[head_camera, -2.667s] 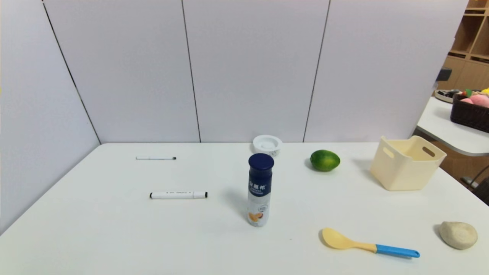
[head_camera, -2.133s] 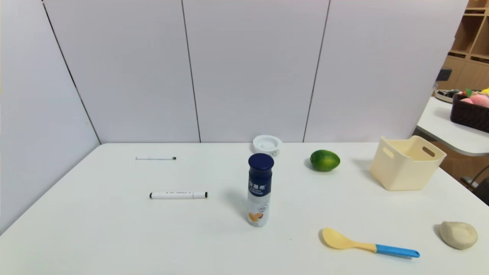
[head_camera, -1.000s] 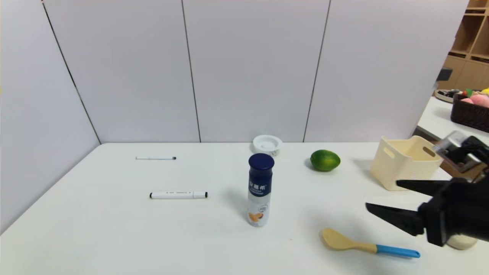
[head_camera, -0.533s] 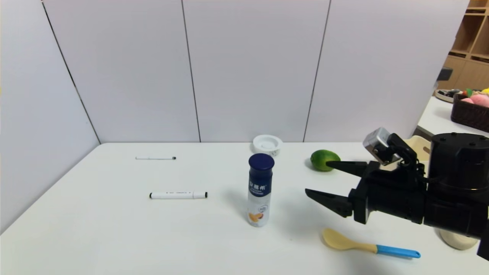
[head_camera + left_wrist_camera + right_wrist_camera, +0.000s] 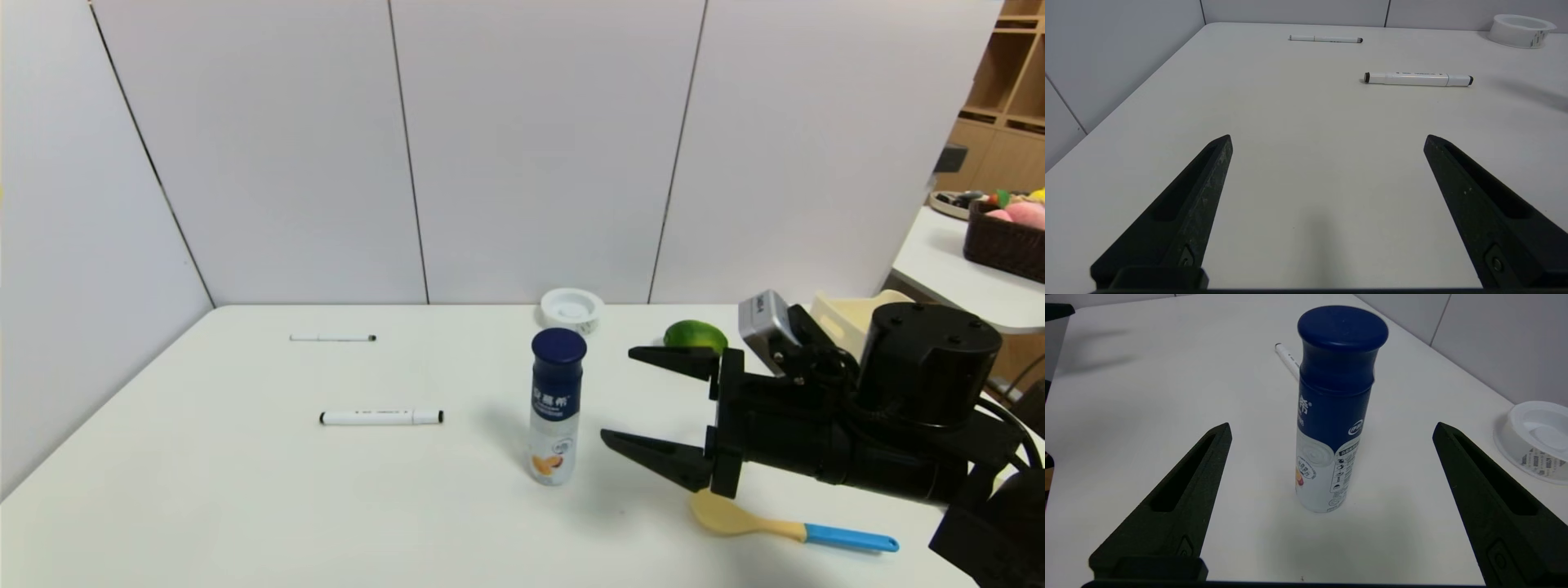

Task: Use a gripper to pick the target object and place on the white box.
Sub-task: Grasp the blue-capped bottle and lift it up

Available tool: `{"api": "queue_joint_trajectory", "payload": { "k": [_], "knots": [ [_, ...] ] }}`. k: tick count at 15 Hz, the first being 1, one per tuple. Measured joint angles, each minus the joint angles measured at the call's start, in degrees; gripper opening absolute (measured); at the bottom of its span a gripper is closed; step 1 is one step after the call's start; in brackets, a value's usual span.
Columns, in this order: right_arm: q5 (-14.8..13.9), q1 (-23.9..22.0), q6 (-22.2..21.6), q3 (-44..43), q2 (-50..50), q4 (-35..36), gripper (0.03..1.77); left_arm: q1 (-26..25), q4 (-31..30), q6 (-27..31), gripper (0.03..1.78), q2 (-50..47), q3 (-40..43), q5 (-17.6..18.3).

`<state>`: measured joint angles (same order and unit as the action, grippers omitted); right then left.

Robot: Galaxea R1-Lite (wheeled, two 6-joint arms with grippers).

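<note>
The right gripper (image 5: 616, 396) (jaws spread wide) had swung in beside the upright navy-capped white drink bottle (image 5: 557, 406), with bare tabletop between them.

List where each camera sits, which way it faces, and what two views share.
Head: high on the torso, looking down at the table; right gripper shows, open.
Left wrist: low, facing the marker; left gripper open.
Right wrist: faces the bottle between open fingers.
Shared: bottle, white dish.
</note>
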<state>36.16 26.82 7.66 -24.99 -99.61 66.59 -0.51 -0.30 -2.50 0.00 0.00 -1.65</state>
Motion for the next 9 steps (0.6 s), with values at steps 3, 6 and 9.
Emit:
{"api": "queue_joint_trajectory", "payload": {
  "k": [3,6,9],
  "knots": [
    [0.0,1.0,0.0,-1.6,-2.1,0.0,1.7,0.0,0.0,0.0,1.69,0.0,0.0,0.0],
    [-0.1,2.5,-0.9,-5.1,-4.6,0.0,1.7,0.0,0.0,0.0,1.69,0.0,0.0,0.0],
    [-0.2,4.0,-1.7,-8.8,-6.8,0.0,1.7,0.0,0.0,0.0,1.69,0.0,0.0,0.0]
  ]
}}
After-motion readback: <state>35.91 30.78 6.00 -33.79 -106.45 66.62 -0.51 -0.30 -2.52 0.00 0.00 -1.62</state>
